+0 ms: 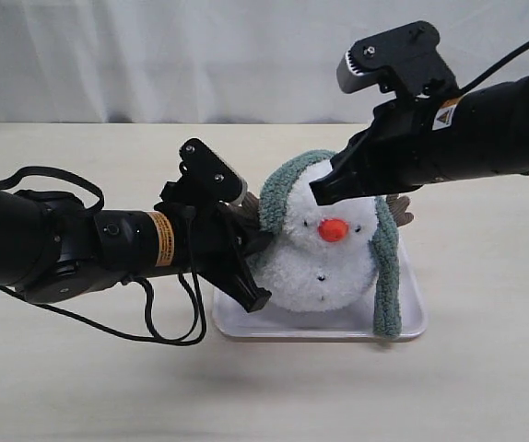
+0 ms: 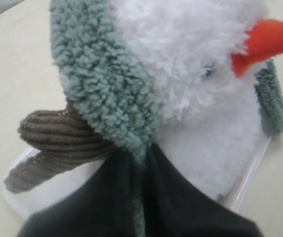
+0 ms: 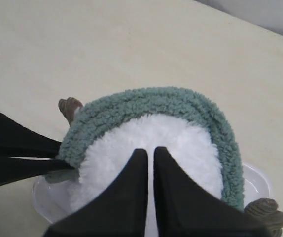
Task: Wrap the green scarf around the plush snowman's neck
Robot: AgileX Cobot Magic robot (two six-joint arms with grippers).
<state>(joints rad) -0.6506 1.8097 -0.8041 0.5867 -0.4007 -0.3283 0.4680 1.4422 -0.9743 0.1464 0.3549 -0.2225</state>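
Note:
The plush snowman (image 1: 324,267) (image 2: 181,49) (image 3: 181,143) stands on a pale tray (image 1: 412,322), its orange nose (image 1: 333,229) facing forward. The green scarf (image 1: 283,189) (image 2: 107,89) (image 3: 151,101) arches over the top of its head. One end hangs down the right side to the tray's edge. My left gripper (image 1: 260,244) (image 2: 144,150) is shut on the other end, at the snowman's side on my left. My right gripper (image 1: 324,191) (image 3: 150,150) is shut with nothing between its fingers, tips in front of the white head just above the eyes.
Brown corduroy twig arms stick out on both sides (image 2: 57,133) (image 1: 401,210). The tray (image 2: 57,182) rests on a beige table (image 1: 80,387). A white curtain (image 1: 200,55) hangs behind. The left arm's loose cable (image 1: 168,322) droops to the tabletop.

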